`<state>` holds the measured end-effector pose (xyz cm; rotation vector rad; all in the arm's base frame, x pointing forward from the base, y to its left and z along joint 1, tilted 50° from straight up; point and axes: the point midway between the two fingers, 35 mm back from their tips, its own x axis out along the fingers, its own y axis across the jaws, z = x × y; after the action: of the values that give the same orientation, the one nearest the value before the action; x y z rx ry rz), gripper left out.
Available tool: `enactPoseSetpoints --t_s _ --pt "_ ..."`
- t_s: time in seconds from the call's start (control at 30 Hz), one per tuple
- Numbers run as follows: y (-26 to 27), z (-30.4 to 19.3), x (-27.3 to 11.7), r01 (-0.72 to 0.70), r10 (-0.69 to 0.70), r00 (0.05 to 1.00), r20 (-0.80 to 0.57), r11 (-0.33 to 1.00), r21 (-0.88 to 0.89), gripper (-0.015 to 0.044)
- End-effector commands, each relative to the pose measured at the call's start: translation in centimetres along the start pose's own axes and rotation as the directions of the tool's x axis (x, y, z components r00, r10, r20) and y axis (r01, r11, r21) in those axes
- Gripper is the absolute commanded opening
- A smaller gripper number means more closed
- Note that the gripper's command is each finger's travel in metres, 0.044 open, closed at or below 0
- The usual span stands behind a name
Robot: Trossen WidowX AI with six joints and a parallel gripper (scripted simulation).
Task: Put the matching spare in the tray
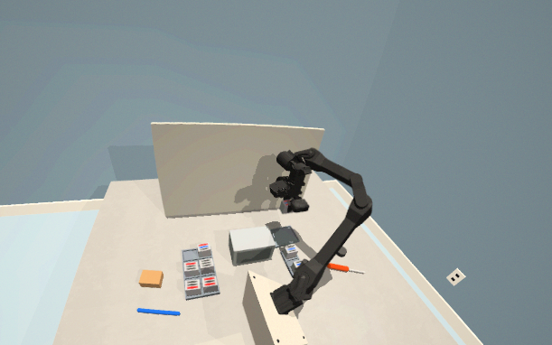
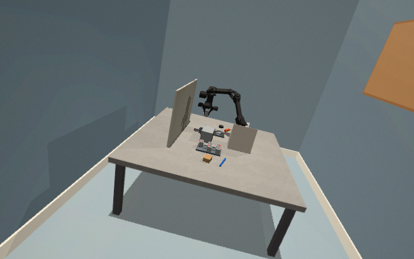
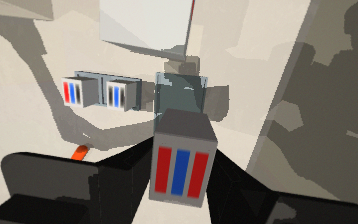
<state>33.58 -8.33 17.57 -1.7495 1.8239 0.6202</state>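
My gripper [image 1: 285, 206] [image 2: 207, 113] [image 3: 182, 142] is shut on a grey spare with red, blue and red stripes. It holds the spare high above the table, near the dark tray [image 1: 285, 236] [image 3: 180, 95]. The tray lies flat with nothing seen in it; the held spare hides its near end in the wrist view. The mounted unit [image 1: 251, 239] [image 3: 145, 22] is a pale grey box beside the tray; only a sliver of red shows on its back. A small rack [image 3: 137, 89] holds a red-blue-black spare [image 3: 73, 93] and a black-blue-black spare [image 3: 117, 95].
A larger rack [image 1: 190, 256] holds several striped spares. A tall beige panel [image 1: 218, 172] [image 2: 181, 112] stands behind the unit, a lower board [image 2: 242, 139] in front. An orange block [image 1: 151, 278], a blue rod [image 1: 158, 312], a screwdriver [image 1: 338, 267] and a dark puck [image 1: 341, 252] lie around.
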Motion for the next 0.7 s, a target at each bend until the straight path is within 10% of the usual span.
enactPoseSetpoints --t_s 0.0,0.67 --pt "1.0 -1.6 0.2 -0.007 0.006 1.000 -0.017 1.000 -0.010 0.0000" --pt "0.7 -1.5 1.7 -0.007 0.007 1.000 -0.011 1.000 -0.010 0.0000"
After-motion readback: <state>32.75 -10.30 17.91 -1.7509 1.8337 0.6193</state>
